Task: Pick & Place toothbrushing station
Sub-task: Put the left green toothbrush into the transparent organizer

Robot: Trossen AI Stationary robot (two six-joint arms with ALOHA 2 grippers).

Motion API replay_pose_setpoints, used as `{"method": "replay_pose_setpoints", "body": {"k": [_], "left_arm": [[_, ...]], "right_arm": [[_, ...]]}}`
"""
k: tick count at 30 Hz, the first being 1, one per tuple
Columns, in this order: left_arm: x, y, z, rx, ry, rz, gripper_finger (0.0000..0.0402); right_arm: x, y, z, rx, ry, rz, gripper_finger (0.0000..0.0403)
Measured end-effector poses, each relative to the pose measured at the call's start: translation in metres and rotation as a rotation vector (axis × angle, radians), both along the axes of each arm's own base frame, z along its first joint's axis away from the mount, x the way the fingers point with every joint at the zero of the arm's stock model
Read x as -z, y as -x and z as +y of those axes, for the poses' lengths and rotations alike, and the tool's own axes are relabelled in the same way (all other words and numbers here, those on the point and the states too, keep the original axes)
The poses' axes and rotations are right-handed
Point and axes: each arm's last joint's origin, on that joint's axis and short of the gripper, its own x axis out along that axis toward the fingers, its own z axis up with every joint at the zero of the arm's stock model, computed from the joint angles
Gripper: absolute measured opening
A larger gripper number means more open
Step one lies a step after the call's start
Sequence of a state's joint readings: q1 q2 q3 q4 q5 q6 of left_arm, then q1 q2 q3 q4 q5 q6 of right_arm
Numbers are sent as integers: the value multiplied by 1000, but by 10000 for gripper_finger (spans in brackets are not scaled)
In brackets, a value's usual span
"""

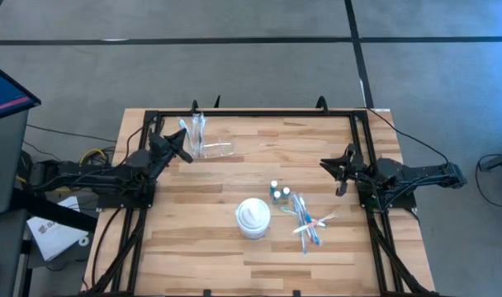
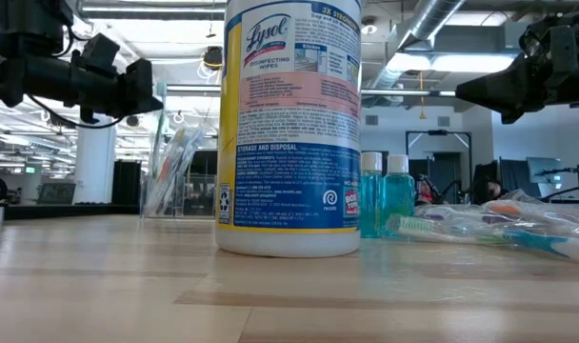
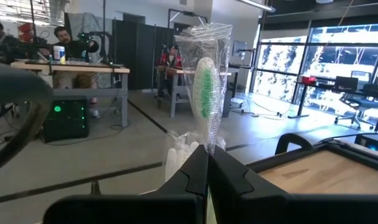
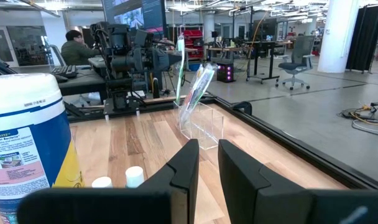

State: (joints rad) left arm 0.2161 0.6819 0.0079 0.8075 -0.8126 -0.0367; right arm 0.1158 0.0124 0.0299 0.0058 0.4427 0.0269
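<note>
Nearest the low camera stands the tall white-and-yellow disinfectant-wipes tub [image 2: 289, 124], not part of the station. Just beside it sit three small white-capped tubes of blue liquid [image 2: 387, 193], then a loose heap of plastic-wrapped pastel toothbrushes [image 1: 307, 223] lying flat on the wooden table [image 1: 193, 247]. Farther off, near the table's back edge, the clear plastic cups [image 1: 208, 147] hold wrapped brushes already placed. Left gripper [image 3: 209, 163] is fully closed, pinching a wrapped green toothbrush [image 3: 205, 87] upright over those cups. Right gripper [image 1: 341, 173] hangs slightly parted and empty, apart from the heap. Judgement: placement is in hand; next comes lowering the brush into a cup and releasing.
</note>
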Motion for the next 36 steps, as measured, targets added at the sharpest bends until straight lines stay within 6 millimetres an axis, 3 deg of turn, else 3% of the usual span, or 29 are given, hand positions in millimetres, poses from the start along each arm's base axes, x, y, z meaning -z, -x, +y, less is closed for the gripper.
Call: {"method": "replay_pose_setpoints", "body": {"k": [14, 36], "left_arm": [[1, -1, 0, 17, 16, -20, 0], [31, -13, 8, -37, 149, 85, 0]], "right_arm": [[0, 0, 0, 0, 0, 0, 54], [0, 0, 0, 0, 0, 0, 54]]}}
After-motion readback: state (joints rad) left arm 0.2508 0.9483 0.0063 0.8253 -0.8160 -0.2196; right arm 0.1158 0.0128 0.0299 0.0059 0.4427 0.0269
